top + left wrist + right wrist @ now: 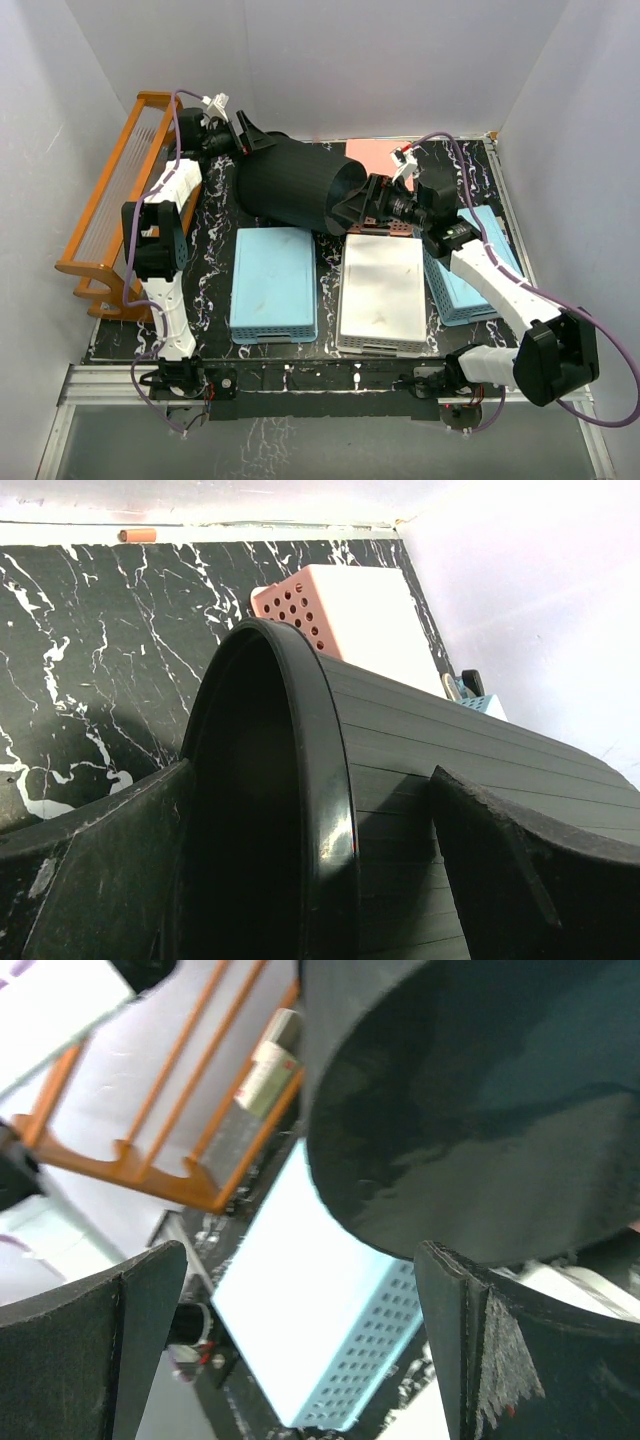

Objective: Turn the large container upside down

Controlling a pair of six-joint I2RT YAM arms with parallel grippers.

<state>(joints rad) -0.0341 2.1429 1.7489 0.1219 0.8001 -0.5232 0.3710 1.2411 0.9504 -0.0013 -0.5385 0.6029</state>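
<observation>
Container: the large container (295, 185) lies on its side at the back of the table (215, 300). Its open end points left and its flat bottom points right.
Left gripper: the left gripper (247, 138) is at the open end. Its fingers (100, 880) are spread apart and the rim sits in the gap. One finger is inside and one is over the ribbed outside. They do not look squeezed on it.
Right gripper: the right gripper (368, 205) is at the bottom end. Its fingers (520, 1360) are spread wide and grasp nothing. The round bottom is just in front of them.
Baskets: a blue basket (273, 285) and a white basket (380, 295) lie side by side, nearer than the container. A second blue basket (470, 280) lies under the right arm. A pink basket (345, 610) is to the right of the container.
Rack: an orange rack (105, 215) stands by the left wall.
</observation>
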